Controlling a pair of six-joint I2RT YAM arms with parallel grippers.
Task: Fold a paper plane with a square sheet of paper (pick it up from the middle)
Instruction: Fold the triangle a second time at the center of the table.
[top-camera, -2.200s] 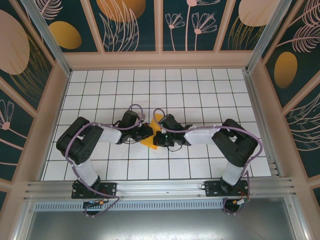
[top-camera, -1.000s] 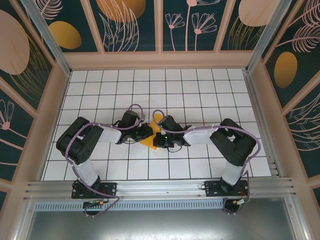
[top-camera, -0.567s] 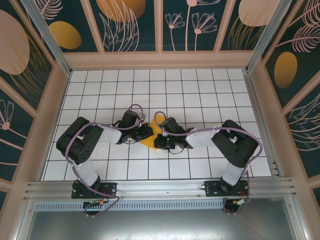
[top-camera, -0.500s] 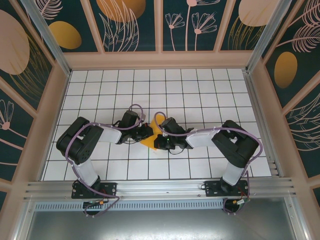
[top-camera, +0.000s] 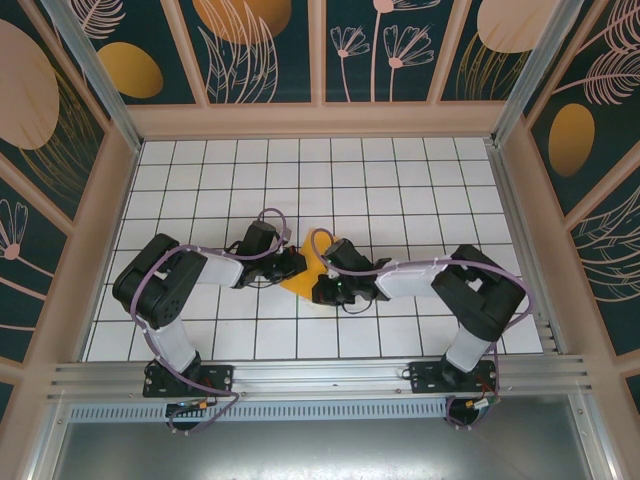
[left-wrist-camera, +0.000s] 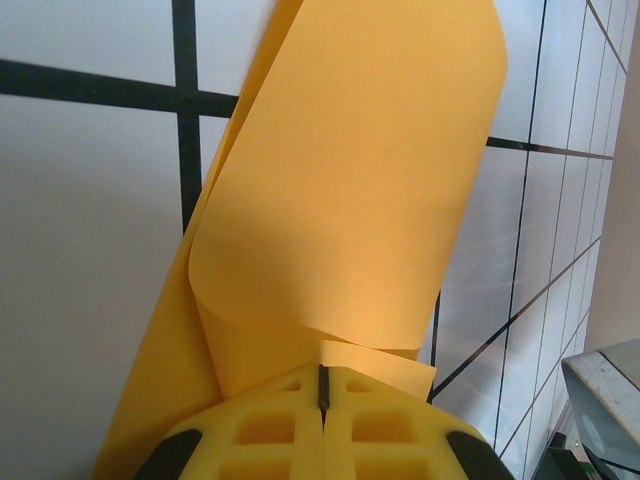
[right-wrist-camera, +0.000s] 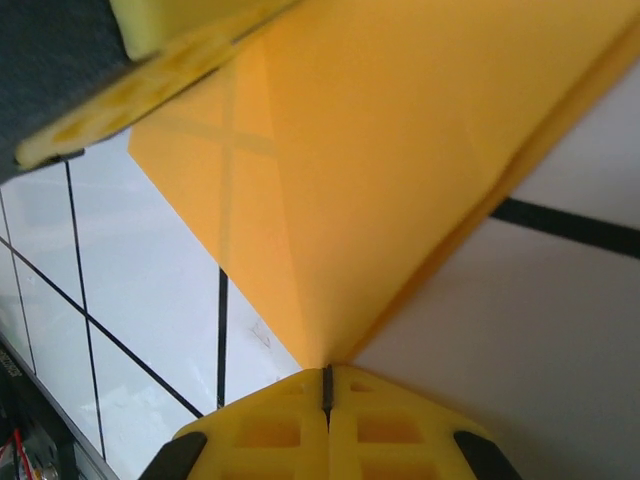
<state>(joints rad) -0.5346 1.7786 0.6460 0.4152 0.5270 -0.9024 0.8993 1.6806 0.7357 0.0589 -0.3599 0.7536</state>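
Note:
The square sheet of paper (top-camera: 304, 276) is orange-yellow and lies creased and partly curled on the tiled table between the two arms. My left gripper (top-camera: 297, 264) is shut on its left side. In the left wrist view the sheet (left-wrist-camera: 350, 180) rolls over above the shut left gripper (left-wrist-camera: 323, 370), which pinches an edge. My right gripper (top-camera: 320, 288) is shut on a pointed corner of the sheet (right-wrist-camera: 400, 150), which fans out from the closed right gripper (right-wrist-camera: 327, 372). A left fingertip (right-wrist-camera: 150, 60) crosses the top left of the right wrist view. The paper plane is not yet folded.
The white grid-tiled table (top-camera: 400, 190) stretches behind and to both sides of the arms. Patterned walls (top-camera: 320, 50) enclose it at the back and sides. An aluminium rail (top-camera: 320, 375) runs along the near edge by the arm bases.
My right gripper has shifted slightly toward the near edge, taking the paper's corner with it, and its forearm has stretched flatter. The left arm has stayed still.

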